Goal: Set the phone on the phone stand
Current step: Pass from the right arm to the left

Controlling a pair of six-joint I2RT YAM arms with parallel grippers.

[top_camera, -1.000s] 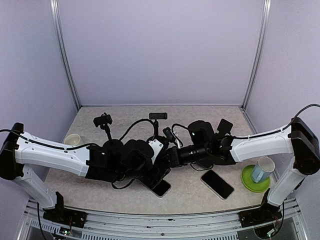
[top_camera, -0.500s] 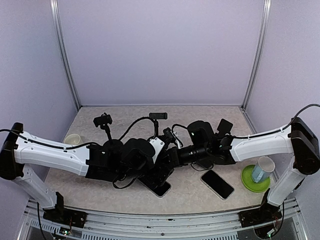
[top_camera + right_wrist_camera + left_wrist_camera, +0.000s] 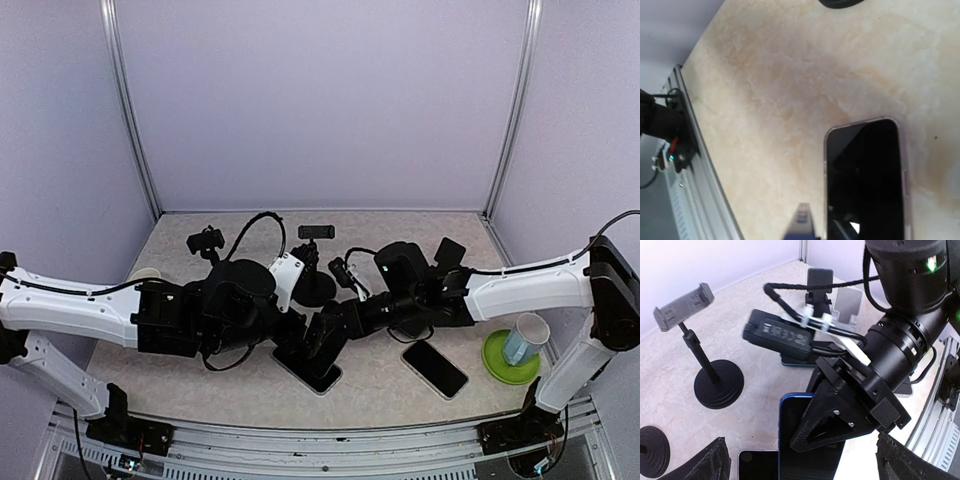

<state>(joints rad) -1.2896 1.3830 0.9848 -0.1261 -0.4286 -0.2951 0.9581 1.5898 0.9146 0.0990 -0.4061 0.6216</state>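
Note:
A blue phone [image 3: 789, 429] is held upright above the table, pinched near its top edge by my right gripper [image 3: 796, 442], which is shut on it. The left gripper [image 3: 812, 467] stands wide open, its fingers [image 3: 715, 465] on either side of that phone and apart from it. From above, both grippers meet at the table's middle front [image 3: 322, 345]. A clamp-type phone stand [image 3: 682, 307] on a round black base [image 3: 717, 385] rises behind. The right wrist view shows mostly the table top and a dark phone lying flat, with just the blue phone's blurred edge [image 3: 802, 222].
A second phone [image 3: 865, 175] lies flat, screen up, under the grippers, and a third phone [image 3: 435, 368] lies to the right. More stands [image 3: 205, 243] [image 3: 450, 250] sit at the back. A blue cup on a green saucer [image 3: 510, 362] and a cream cup [image 3: 143, 273] stand near the sides.
The left gripper has opened wide and its arm has drawn back to the left. The right gripper closed on the blue phone and keeps it up.

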